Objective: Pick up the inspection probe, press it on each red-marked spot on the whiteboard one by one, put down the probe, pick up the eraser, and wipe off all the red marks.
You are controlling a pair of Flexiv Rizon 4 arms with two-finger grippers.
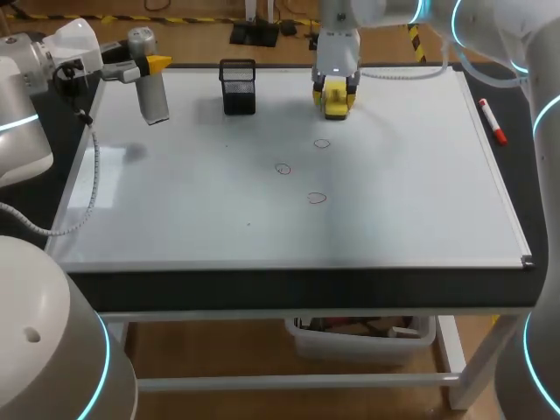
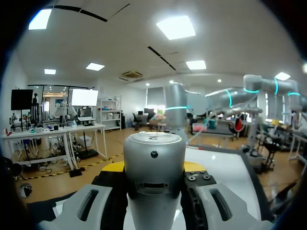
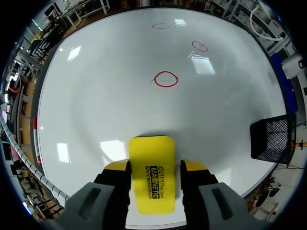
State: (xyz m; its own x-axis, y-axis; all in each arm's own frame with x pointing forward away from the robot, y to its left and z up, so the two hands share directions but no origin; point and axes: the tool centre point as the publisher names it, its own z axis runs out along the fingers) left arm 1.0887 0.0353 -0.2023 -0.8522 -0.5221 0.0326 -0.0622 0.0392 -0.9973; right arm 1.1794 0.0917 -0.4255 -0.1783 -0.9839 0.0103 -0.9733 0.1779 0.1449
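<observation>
The right pincer [image 3: 154, 167] is closing on the yellow eraser [image 3: 152, 189] at the far edge of the whiteboard [image 1: 411, 192], likely ready to wipe the three red rings [image 3: 166, 79] ahead of it. The left pincer [image 2: 154, 168] grips the silver probe [image 2: 154, 153], raised clear at the far left corner. Only the head view shows both arms, with the black mesh cup [image 1: 238, 87] between them.

My left arm [image 1: 35, 83] comes in from the left side, its wrist turned so the hand [image 1: 153, 70] points level over the far-left corner of the worktop [image 1: 262, 287]. Its yellow-tipped fingers [image 2: 115, 167] press on the silver probe [image 2: 154, 163] from both sides. My right arm [image 1: 490, 35] reaches in from the far right. Its hand [image 1: 337, 92] points straight down near the far edge, with the fingers [image 3: 117, 167] closing on either side of the yellow eraser [image 3: 152, 184].
</observation>
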